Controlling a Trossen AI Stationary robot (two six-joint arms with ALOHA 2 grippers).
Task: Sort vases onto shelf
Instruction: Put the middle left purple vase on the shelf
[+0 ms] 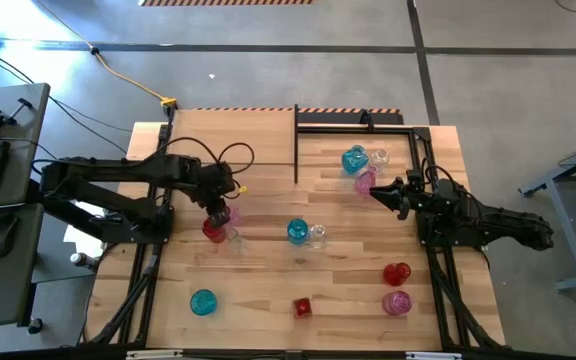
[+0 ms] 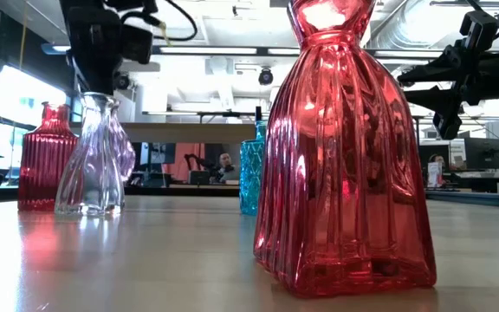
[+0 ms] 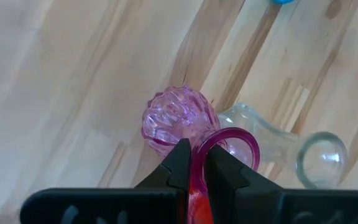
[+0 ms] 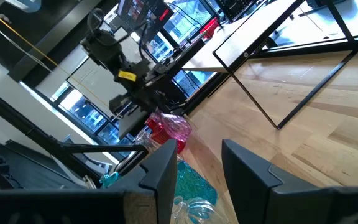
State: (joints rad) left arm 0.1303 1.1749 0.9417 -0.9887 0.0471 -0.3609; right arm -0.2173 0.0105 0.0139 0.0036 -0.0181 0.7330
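Left hand (image 1: 218, 212), toward the bench's left side: clamped on the rim of a pink vase (image 3: 180, 121), fingers pinching the lip from above, long axis near upright, a red vase (image 1: 212, 229) and a clear vase (image 1: 236, 240) touching or just beside it. Shelf (image 1: 353, 125) at the far left corner, so just beyond that grip. Right hand (image 1: 386, 192): parted, empty, hovering over the bench's right side, beside a pink vase (image 1: 365, 182); farther from the shelf, judging by position.
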